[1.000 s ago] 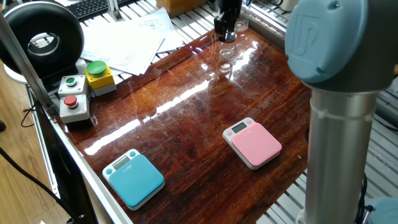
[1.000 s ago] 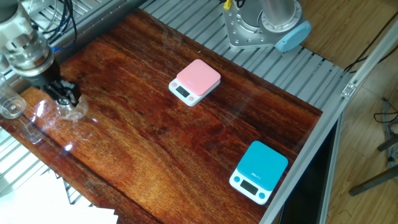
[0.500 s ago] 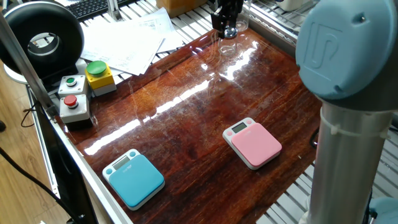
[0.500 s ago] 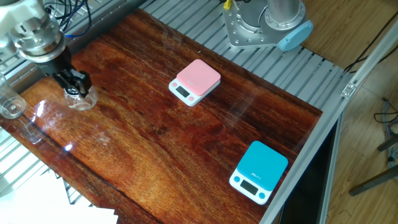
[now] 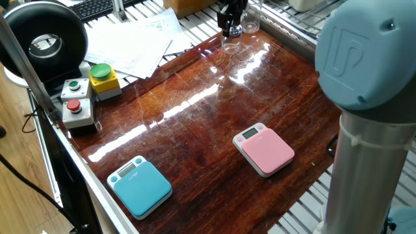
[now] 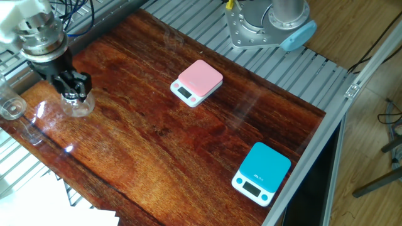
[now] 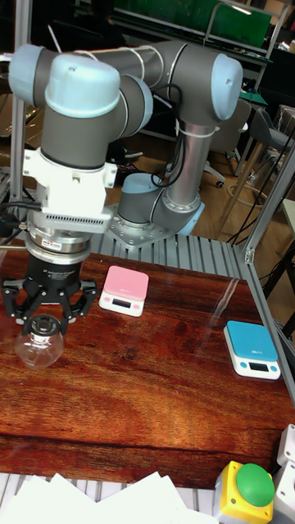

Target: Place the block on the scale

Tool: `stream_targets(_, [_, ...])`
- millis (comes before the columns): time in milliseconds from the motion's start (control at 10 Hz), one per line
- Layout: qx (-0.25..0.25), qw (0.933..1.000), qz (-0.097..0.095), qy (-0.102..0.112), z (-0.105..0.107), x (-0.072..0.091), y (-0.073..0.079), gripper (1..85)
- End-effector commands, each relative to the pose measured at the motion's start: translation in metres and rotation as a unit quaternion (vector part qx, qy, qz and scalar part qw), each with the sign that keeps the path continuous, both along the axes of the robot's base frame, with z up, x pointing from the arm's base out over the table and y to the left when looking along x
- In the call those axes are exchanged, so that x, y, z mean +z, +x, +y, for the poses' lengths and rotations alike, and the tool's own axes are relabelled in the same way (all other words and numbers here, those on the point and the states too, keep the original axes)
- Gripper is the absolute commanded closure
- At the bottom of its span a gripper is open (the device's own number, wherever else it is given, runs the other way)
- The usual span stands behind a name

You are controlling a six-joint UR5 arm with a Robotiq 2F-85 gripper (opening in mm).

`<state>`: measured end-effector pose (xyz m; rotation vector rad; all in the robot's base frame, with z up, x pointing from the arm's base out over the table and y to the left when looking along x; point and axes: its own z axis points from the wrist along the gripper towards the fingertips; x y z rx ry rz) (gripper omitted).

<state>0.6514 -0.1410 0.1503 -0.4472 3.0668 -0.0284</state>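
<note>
The block (image 7: pixel 38 346) is a small clear glass jar with a rounded body. It hangs just above the wood table (image 6: pixel 157 138) in my gripper (image 7: pixel 41 326), which is shut on its top. In the other fixed view the gripper (image 6: pixel 74 94) and the block (image 6: pixel 79 105) are near the table's left end. One fixed view shows the gripper (image 5: pixel 231 27) at the far edge, and the block (image 5: pixel 231 41) below it is hard to make out against the glare. The pink scale (image 6: pixel 200 78) lies flat well away from them, with nothing on it (image 5: pixel 266 151) (image 7: pixel 124 288).
A blue scale (image 6: pixel 264 171) (image 5: pixel 140 185) sits near the opposite table corner. A taller clear glass vessel (image 6: pixel 10 108) stands beside the gripper. Button boxes (image 5: pixel 91 88) and papers (image 5: pixel 133 42) lie off the table's end. The arm's base (image 6: pixel 267 25) stands behind the pink scale.
The gripper has lifted the block off the table and shifted it slightly sideways near the far corner. Both scales stay put.
</note>
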Motion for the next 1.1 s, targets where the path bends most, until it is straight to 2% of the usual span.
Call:
stream_targets(0, [-0.013, 0.9997, 0.014, 0.013, 0.016, 0.032, -0.028, 70.7])
stream_targets(200, [-0.052, 0.9985, 0.017, 0.002, 0.040, 0.059, -0.061, 73.3])
stream_targets(400, [-0.086, 0.9960, 0.018, 0.015, 0.071, 0.068, -0.081, 74.0])
stream_targets(500, [-0.101, 0.9946, 0.019, 0.014, 0.080, 0.072, -0.088, 76.0])
stream_targets(600, [-0.106, 0.9941, 0.018, 0.014, 0.085, 0.072, -0.091, 77.7])
stream_targets(800, [-0.087, 0.9959, 0.020, 0.012, 0.083, 0.068, -0.087, 80.0])
stream_targets(900, [-0.064, 0.9975, 0.023, 0.019, 0.087, 0.068, -0.088, 80.0])
stream_targets(1000, [-0.046, 0.9976, 0.028, 0.043, 0.100, 0.069, -0.091, 78.7])
